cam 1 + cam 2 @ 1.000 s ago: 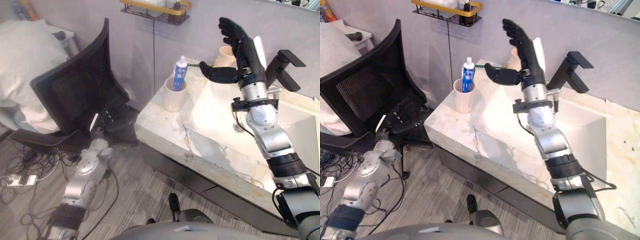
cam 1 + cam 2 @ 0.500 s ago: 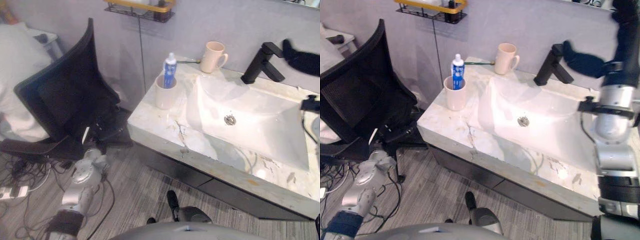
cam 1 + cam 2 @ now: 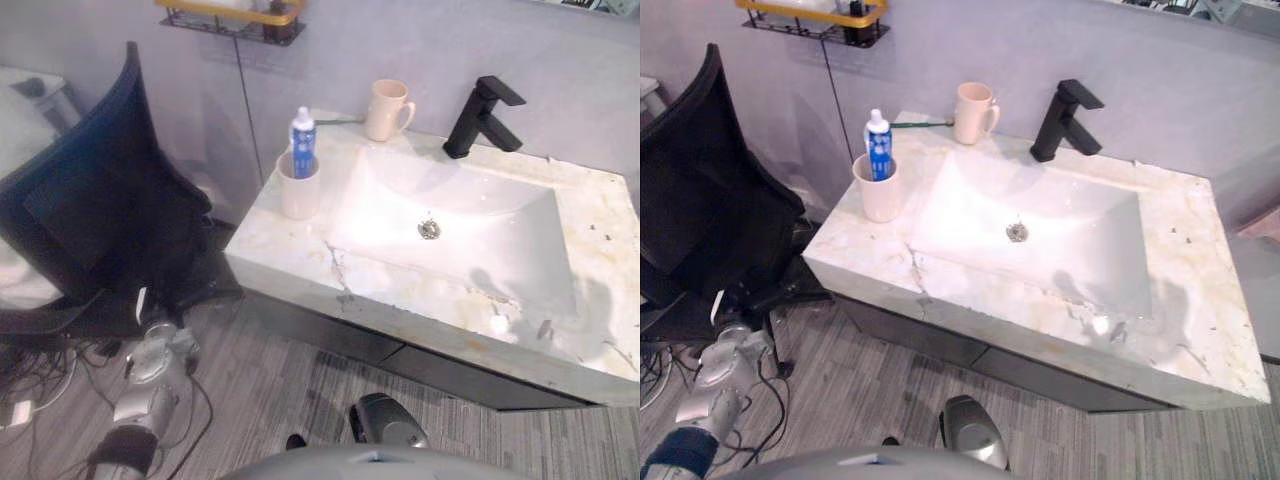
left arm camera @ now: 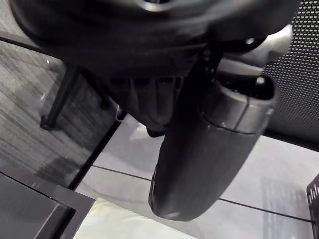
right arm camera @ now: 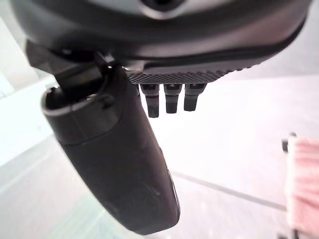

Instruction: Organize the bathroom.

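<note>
Toothpaste, a blue-and-white tube (image 3: 302,134), stands upright in the white cup (image 3: 298,188) at the marble tabletop's (image 3: 590,215) left corner, nearer the left hand (image 4: 149,99), which hangs low by the black mesh chair (image 3: 90,220), fingers relaxed and empty, like the right hand (image 5: 167,97).

You've got soft, even light coming from overhead here. The white sink basin (image 3: 450,225) catches most of it and glares nearly blank in the middle of the frame. The chair (image 3: 90,220) at the left stays one dark mass. Soft grey shadow patches sit on the countertop (image 3: 600,250) at the right. In the right wrist view, your right hand (image 5: 119,169) is a dark shape against a washed-out bright background. The left wrist view is dim, with the left hand (image 4: 199,149) in shade.
</note>
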`<state>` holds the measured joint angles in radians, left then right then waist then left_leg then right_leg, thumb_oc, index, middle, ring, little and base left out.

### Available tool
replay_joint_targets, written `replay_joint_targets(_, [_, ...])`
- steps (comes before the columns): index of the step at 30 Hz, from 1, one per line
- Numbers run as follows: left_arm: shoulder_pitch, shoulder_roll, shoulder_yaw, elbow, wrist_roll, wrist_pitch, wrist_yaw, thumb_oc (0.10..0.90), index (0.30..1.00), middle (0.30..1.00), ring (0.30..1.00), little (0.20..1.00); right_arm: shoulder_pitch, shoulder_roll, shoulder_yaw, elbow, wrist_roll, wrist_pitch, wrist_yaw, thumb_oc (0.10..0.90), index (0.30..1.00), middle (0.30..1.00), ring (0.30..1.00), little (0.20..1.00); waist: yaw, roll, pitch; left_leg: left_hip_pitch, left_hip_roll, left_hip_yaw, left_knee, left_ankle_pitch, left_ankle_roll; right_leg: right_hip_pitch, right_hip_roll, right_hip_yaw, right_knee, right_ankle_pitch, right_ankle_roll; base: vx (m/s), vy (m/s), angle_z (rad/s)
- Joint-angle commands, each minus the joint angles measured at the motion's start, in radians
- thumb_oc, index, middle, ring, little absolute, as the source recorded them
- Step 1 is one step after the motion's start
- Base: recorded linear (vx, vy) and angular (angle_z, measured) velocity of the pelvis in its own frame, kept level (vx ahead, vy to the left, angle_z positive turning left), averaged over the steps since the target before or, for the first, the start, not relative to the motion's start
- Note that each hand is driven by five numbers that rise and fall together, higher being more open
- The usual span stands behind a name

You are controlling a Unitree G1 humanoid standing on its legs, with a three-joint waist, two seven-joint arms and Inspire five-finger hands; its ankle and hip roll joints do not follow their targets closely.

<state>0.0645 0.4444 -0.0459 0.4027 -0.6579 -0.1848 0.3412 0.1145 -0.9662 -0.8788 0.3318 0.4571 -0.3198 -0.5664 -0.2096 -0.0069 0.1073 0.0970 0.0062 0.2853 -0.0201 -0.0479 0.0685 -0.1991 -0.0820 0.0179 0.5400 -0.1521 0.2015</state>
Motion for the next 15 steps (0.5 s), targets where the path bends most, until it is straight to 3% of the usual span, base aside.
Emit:
replay_joint_targets(1, [-0.021,0.047,0.101,-0.026,0.07,-0.219,0.14,0.8,0.9,0.9,0.9,0.9,0.007,-0.156,-0.04,0.087,0.06,-0.049,-0.006,0.8,0.9,0.9,0.9,0.9,0.037,-0.051,-0.074,-0.242,0.021,-0.08,0.118,0.051,-0.096,0.288,0.072,-0.036,-0.282,-0.084,-0.076,-0.16,-0.344,-0.87])
replay_joint_targets(3, [-0.011,0.03,0.137,0.002,0.085,-0.227,0.208,0.8,0.9,0.9,0.9,0.9,0.041,-0.153,-0.068,0.111,0.035,0.027,-0.067,0.8,0.9,0.9,0.9,0.9,0.041,-0.06,-0.07,-0.243,0.026,-0.1,0.103,0.076,-0.11,0.291,0.089,-0.031,-0.35,-0.051,-0.089,-0.18,-0.346,-0.83])
replay_joint_targets(7, [0.009,0.003,0.189,0.085,0.1,-0.262,0.279,0.8,0.9,0.9,0.9,0.9,0.069,-0.099,-0.072,0.113,0.084,0.082,-0.128,0.8,0.9,0.9,0.9,0.9,0.035,-0.078,-0.04,-0.274,0.047,-0.096,0.13,0.096,-0.144,0.277,0.111,-0.045,-0.419,-0.004,-0.113,-0.21,-0.265,-0.54])
replay_joint_targets(8, [0.007,0.002,0.19,0.093,0.103,-0.263,0.287,0.8,0.9,0.9,0.9,0.9,0.07,-0.094,-0.071,0.114,0.09,0.086,-0.131,0.8,0.9,0.9,0.9,0.9,0.035,-0.08,-0.039,-0.277,0.049,-0.096,0.133,0.097,-0.147,0.277,0.113,-0.045,-0.425,0.001,-0.115,-0.25,-0.289,-0.48])
replay_joint_targets(12, [0.011,-0.045,0.232,0.244,0.098,-0.323,0.334,0.8,0.9,0.9,0.9,0.9,0.103,0.071,0.01,0.225,0.144,0.043,-0.135,0.8,0.9,0.9,0.9,0.9,0.024,-0.094,-0.006,-0.281,0.069,-0.098,0.14,0.117,-0.177,0.254,0.12,-0.092,-0.529,0.091,-0.12,-0.22,-0.254,-0.18])
replay_joint_targets(13, [0.011,-0.044,0.234,0.251,0.096,-0.326,0.334,0.8,0.9,0.9,0.9,0.9,0.102,0.077,0.016,0.229,0.148,0.043,-0.131,0.8,0.9,0.9,0.9,0.9,0.021,-0.097,-0.004,-0.279,0.069,-0.098,0.139,0.118,-0.177,0.257,0.121,-0.094,-0.535,0.096,-0.12,-0.19,-0.196,-0.14])
replay_joint_targets(14, [0.017,-0.062,0.242,0.296,0.086,-0.336,0.338,0.8,0.9,0.9,0.9,0.9,0.118,0.149,0.061,0.283,0.146,0.016,-0.132,0.8,0.9,0.9,0.9,0.9,0.019,-0.094,0.003,-0.272,0.074,-0.086,0.136,0.121,-0.18,0.253,0.118,-0.11,-0.549,0.111,-0.117,-0.15,-0.149,-0.17])
replay_joint_targets(15, [0.018,-0.062,0.245,0.309,0.08,-0.341,0.334,0.8,0.9,0.9,0.9,0.9,0.12,0.167,0.073,0.298,0.146,0.008,-0.131,0.8,0.9,0.9,0.9,0.9,0.017,-0.096,0.005,-0.271,0.075,-0.083,0.136,0.122,-0.181,0.253,0.118,-0.114,-0.552,0.113,-0.116,-0.24,-0.227,-0.23])
